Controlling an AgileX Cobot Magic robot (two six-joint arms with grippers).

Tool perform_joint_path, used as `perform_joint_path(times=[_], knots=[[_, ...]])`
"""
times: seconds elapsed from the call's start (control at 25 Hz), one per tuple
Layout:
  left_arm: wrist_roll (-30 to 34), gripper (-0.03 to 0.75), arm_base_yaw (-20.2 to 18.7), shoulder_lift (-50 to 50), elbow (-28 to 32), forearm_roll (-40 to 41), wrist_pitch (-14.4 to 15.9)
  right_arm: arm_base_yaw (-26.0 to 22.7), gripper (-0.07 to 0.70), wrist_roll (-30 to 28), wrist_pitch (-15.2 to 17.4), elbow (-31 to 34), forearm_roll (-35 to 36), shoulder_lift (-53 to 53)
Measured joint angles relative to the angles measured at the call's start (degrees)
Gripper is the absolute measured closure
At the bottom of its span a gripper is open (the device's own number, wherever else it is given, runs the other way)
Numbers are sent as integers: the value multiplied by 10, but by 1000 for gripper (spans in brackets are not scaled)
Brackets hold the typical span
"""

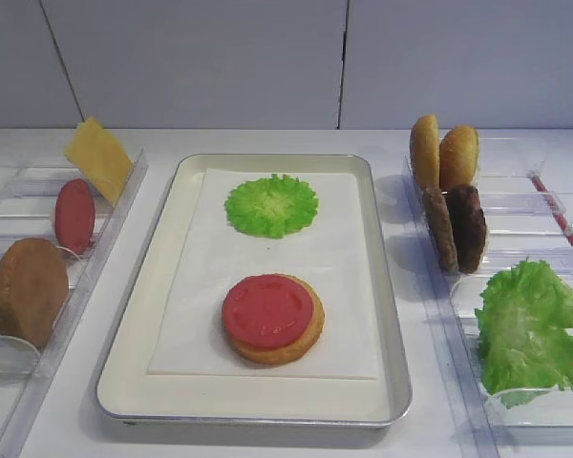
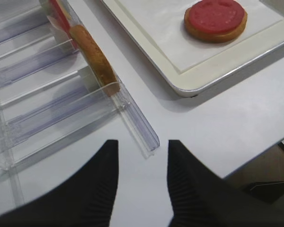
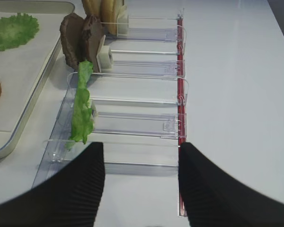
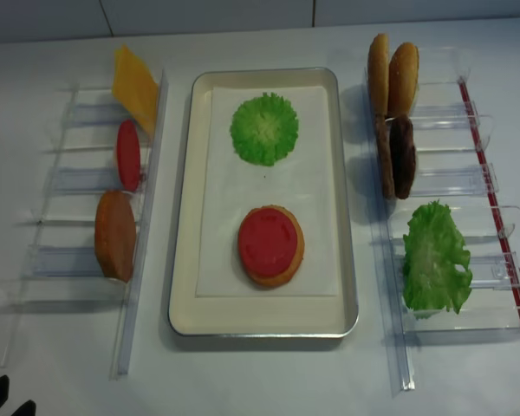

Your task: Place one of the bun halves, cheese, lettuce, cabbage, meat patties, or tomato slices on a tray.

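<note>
The silver tray (image 1: 382,315) lies in the middle with a white liner. On it a red tomato slice (image 1: 267,310) rests on a bun half (image 1: 286,348), and a round frilly green cabbage leaf (image 1: 271,205) lies farther back. The left rack holds the cheese (image 1: 97,157), a second tomato slice (image 1: 74,216) and a bun half (image 1: 29,291) on edge. My left gripper (image 2: 143,144) is open and empty over bare table, just short of that rack's front end. My right gripper (image 3: 140,146) is open and empty at the near end of the right rack, short of the lettuce (image 3: 81,106).
The clear right rack (image 1: 516,205) also holds two bun halves (image 1: 444,153) and two meat patties (image 1: 456,227) standing on edge. A red strip (image 3: 181,85) runs along its outer side. The table's front edge (image 2: 255,151) lies right of the left gripper.
</note>
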Motion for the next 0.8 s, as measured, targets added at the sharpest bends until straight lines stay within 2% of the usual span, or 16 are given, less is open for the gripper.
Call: perform_joint_path(times=[0.24,0.32,0.44,0.56,0.68,0.8], knots=[[0,481,1,0,1,4,-1,0,251,0,0,0,0,0],[0,481,15,-1,2,4,-1,0,251,0,0,0,0,0],[0,481,74,-1,3,4,-1,0,251,0,0,0,0,0],[-5,481,155,-1,3,5,-1,0,251,1,0,0,0,0],[-8,481,199,-1,3,5,-1,0,251,1,0,0,0,0],[-8,481,226,-1,3,5,-1,0,251,1,0,0,0,0]])
